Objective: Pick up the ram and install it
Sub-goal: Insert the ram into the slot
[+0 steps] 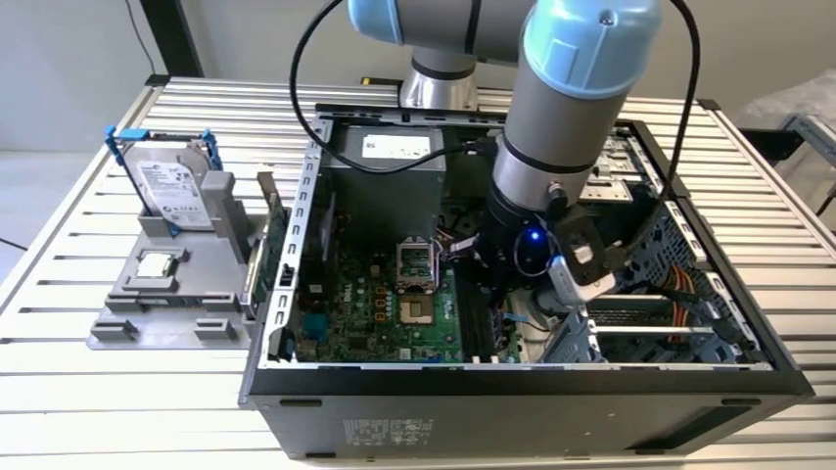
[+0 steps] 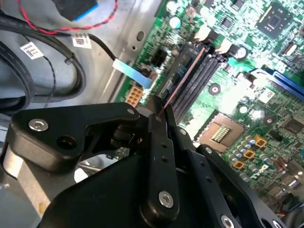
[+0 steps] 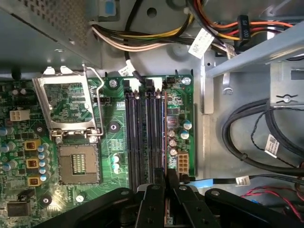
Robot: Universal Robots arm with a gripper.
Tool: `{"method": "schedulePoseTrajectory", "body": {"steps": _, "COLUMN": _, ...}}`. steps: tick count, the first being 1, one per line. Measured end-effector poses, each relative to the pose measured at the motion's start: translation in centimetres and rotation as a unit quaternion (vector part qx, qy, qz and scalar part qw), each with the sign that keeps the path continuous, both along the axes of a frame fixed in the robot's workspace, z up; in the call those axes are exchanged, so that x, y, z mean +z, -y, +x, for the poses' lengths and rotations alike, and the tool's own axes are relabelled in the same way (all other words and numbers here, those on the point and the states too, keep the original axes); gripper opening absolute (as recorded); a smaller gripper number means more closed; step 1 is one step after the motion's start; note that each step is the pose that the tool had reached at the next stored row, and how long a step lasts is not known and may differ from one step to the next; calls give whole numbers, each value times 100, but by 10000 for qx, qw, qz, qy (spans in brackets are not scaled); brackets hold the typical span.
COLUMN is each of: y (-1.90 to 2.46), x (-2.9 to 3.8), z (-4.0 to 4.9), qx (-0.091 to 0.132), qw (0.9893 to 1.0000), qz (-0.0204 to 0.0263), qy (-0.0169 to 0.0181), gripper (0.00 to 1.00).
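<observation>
The ram (image 2: 183, 80) stands edge-on between the closed black fingers (image 2: 159, 130) of the gripper (image 3: 166, 183), seen in the second wrist view as a thin reddish-brown line running from the fingertips down to the memory slots (image 3: 145, 133) on the green motherboard (image 1: 379, 313). In the first wrist view the same stick sits over the slot nearest the row of capacitors, its far end reaching the slot's end by the board's edge; whether it is fully seated cannot be told from these angles. The fingers are pinched almost together, with only the board's thin edge between them. In the exterior view the grey and blue arm (image 1: 562, 117) reaches down into the open computer case (image 1: 523, 377), which lies on a slatted metal table (image 1: 105, 392). The empty processor socket (image 3: 76, 164) lies beside the slots, its metal frame (image 3: 69, 104) flipped open. On the exterior view's left, right beside the case, a grey fixture (image 1: 170, 313) carries a silver hard drive (image 1: 174, 186) with blue brackets, upright, and a small square chip (image 1: 157, 264)
</observation>
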State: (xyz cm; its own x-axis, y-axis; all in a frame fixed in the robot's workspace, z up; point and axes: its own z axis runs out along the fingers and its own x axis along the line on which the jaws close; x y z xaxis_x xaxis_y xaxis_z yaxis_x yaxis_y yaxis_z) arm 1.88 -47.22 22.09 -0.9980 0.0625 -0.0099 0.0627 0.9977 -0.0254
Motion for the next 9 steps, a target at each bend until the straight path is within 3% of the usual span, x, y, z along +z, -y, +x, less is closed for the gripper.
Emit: {"method": "schedulePoseTrajectory", "body": {"steps": 9, "y": 0, "x": -14, "z": -33, "qx": -101, "qw": 9999, "qz": 0, "qy": 0, "gripper": 0}}
